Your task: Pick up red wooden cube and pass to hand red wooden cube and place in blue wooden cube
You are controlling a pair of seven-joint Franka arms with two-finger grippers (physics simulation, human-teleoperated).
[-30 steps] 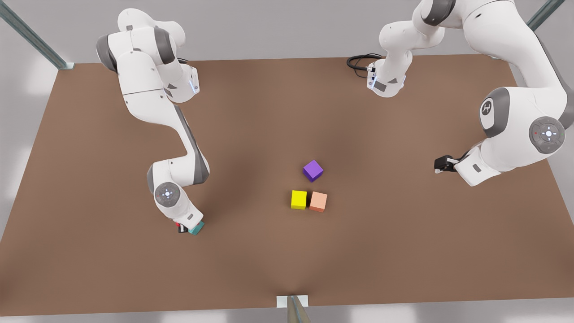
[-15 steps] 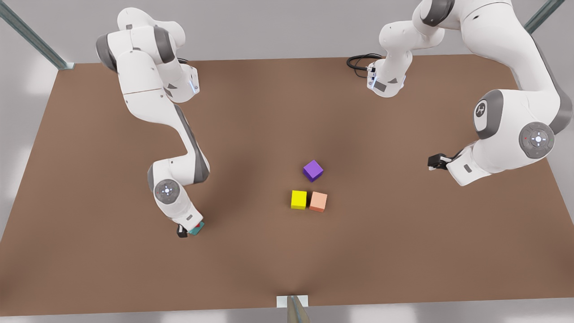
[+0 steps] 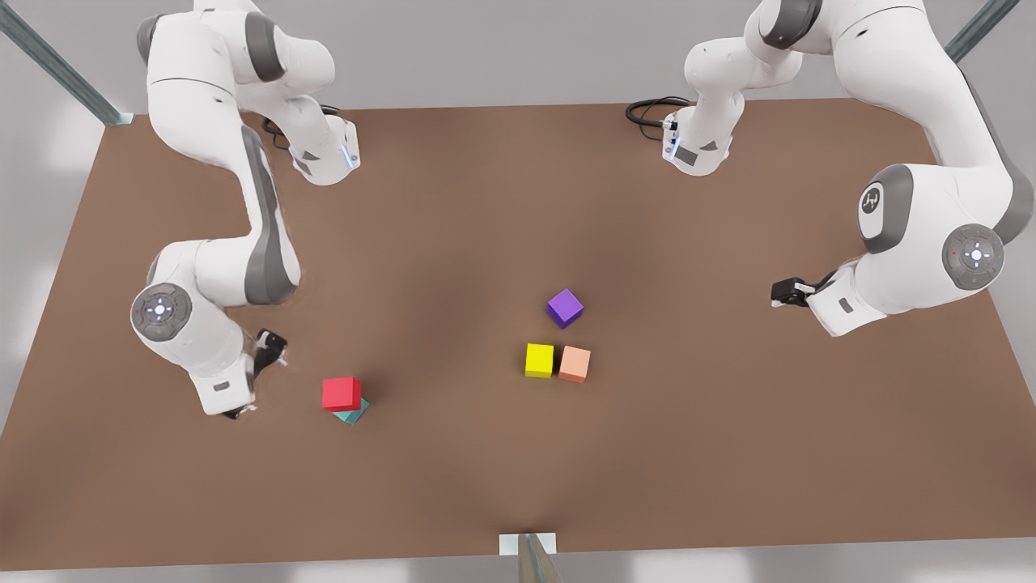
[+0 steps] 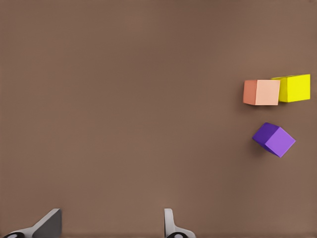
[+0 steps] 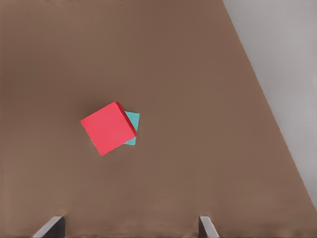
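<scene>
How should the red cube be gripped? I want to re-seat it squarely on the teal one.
Grip the red wooden cube by two opposite side faces, coming straight down: it sits skewed atop the blue wooden cube, its flat sides exposed. The open right end effector would likely need rotating to match.

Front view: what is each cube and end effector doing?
red wooden cube: stacked askew on blue wooden cube
blue wooden cube: underneath, on table
right end effector: open, empty, beside stack
left end effector: open, empty, waiting
yellow cube: close to peach cube
purple cube: alone
</scene>
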